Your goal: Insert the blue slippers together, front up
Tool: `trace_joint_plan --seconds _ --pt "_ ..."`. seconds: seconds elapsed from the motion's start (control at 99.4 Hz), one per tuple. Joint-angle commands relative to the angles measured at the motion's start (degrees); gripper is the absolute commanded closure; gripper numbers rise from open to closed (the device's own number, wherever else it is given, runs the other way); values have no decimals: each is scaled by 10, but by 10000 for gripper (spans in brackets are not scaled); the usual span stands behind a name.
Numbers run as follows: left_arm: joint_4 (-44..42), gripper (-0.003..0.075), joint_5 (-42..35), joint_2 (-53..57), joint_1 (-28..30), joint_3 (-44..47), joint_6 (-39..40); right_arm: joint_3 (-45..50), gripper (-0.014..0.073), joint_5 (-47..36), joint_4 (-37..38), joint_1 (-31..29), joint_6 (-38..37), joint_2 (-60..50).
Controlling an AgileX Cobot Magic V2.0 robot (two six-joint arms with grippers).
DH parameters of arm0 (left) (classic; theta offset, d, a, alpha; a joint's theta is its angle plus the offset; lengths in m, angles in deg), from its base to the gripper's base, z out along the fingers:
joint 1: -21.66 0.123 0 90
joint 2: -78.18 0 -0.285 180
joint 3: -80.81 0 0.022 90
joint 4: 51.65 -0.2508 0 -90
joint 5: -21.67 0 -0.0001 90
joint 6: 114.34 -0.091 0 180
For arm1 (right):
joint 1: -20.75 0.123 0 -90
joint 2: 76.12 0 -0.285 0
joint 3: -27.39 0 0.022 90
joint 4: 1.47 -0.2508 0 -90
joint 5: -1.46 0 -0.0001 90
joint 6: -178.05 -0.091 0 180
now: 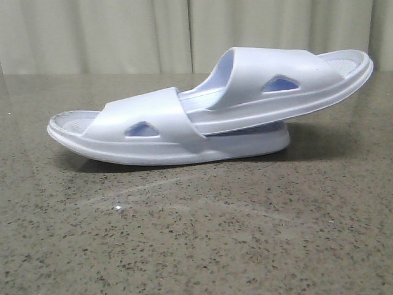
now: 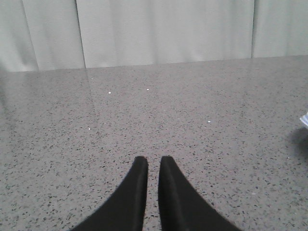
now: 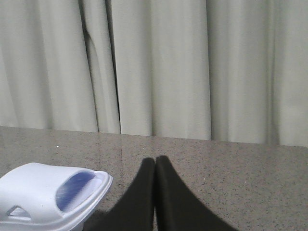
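Across the middle of the front view: blue slippers (image 1: 202, 110) nested, sitting on the speckled grey stone table (image 1: 196, 233). Lower slipper (image 1: 147, 138) flat on its sole, open end toward frame left, strap with a triangular cutout at centre-left. Upper slipper (image 1: 288, 86) pushed in under that strap, tilted, far end raised toward upper right of frame, near end resting on the lower footbed; own strap and triangular cutout showing at right of centre. Pale curtain (image 1: 123, 37) along the top edge behind the table. No arm or claw visible in front view. Left wrist view: left gripper (image 2: 153, 166) at bottom centre, black fingers (image 2: 137, 192) nearly together, thin gap between the tips, nothing held, just bare tabletop ahead. Sliver of something pale-white at the right edge, mid-height, too little visible to identify. Right wrist view: right gripper (image 3: 155, 166) at bottom centre, fingers (image 3: 173, 202) pressed tip to tip, no gap, holding nothing. One slipper end visible at lower left of that frame, bluish inside showing through the strap opening, well apart from the fingertips. Curtain filling the upper half, table edge running across mid-frame. Neither claw touching the slippers.
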Motion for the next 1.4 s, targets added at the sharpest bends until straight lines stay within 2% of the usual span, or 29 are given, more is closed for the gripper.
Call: trace_joint_plan --seconds 0.0,0.282,0.342,0.392,0.473,0.483,0.493,0.563,0.624,0.634,0.704,0.775,0.825,0.996,1.257,1.388 --pt "3 704 -43 17 0 6 6 -16 701 -22 5 1 8 6" --pt "3 704 -43 17 0 6 6 -16 701 -18 7 1 3 6" --pt "3 704 -43 17 0 6 6 -16 701 -15 36 1 -38 6" --pt "3 704 -43 17 0 6 6 -16 701 -13 103 1 -106 6" --pt "3 704 -43 17 0 6 6 -16 701 -6 249 1 -221 6" --pt "3 704 -43 17 0 6 6 -16 701 -5 249 1 -231 6" --pt "3 704 -43 17 0 6 6 -16 701 -2 285 1 -250 6" --pt "3 704 -43 17 0 6 6 -16 701 19 402 0 -340 6" --pt "3 704 -43 17 0 6 6 -16 701 38 481 -6 -424 6" --pt "3 704 -43 17 0 6 6 -16 701 43 513 -9 -447 6" --pt "3 704 -43 17 0 6 6 -16 701 69 618 -29 -569 6" --pt "3 704 -43 17 0 6 6 -16 701 102 677 -57 -672 6" --pt "3 704 -43 17 0 6 6 -16 701 122 679 -78 -698 6" --pt "3 704 -43 17 0 6 6 -14 701 158 683 -120 -699 -23" --pt "3 704 -43 17 0 6 6 51 701 151 660 -162 -699 -114" --pt "3 704 -42 17 0 6 6 85 701 125 650 -166 -699 -110"
